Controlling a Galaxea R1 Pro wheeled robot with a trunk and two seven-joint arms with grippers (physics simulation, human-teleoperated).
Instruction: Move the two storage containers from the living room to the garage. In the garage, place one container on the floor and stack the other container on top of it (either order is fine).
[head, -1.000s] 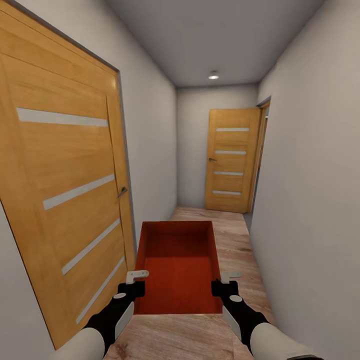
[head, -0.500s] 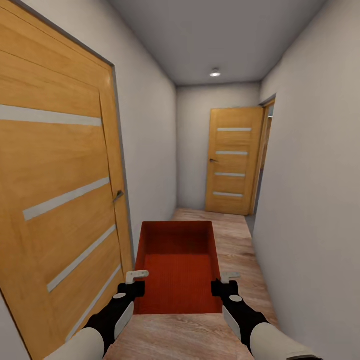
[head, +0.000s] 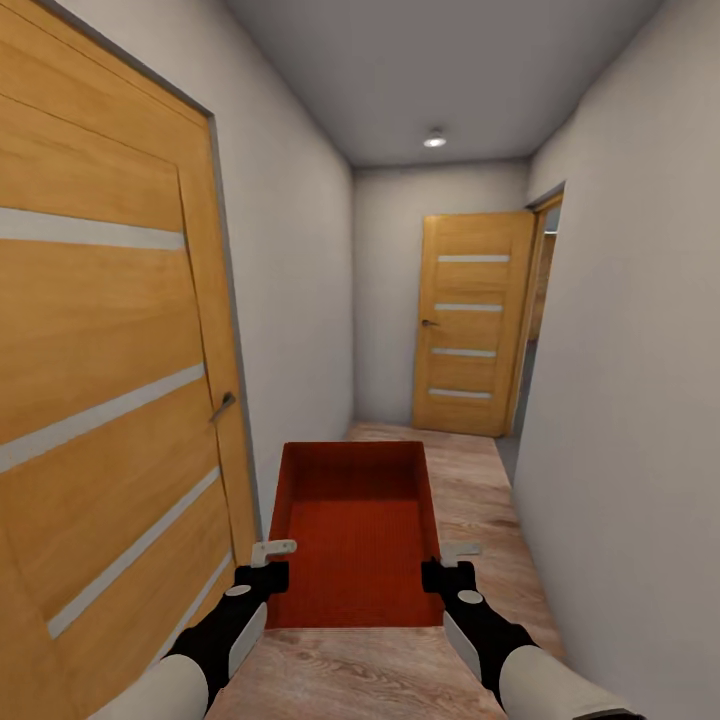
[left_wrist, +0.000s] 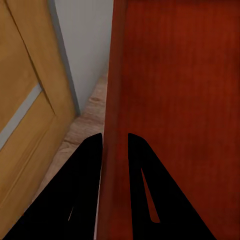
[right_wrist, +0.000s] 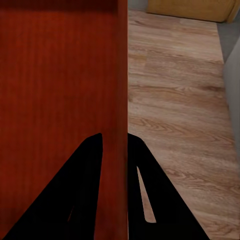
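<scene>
While carried, container (head: 355, 535) walls sit between fingers (left_wrist: 90, 165).

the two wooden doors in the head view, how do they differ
The near door lies along the left wall, large and steeply foreshortened; the far door faces the camera at the corridor's end, small. The far door borders an open gap on its right; the near one shows none. Both are orange wood with pale horizontal slits.

A storage container (head: 357, 535) hangs out in front of the robot, above the plank floor (head: 470, 500) of a narrow corridor. The left gripper (head: 273, 563) is on its left wall, the right gripper (head: 450, 563) on its right wall. A door (head: 100, 400) lies close on the left; another door (head: 472, 325) stands at the far end, beside an opening (head: 535, 320) on the right.
</scene>
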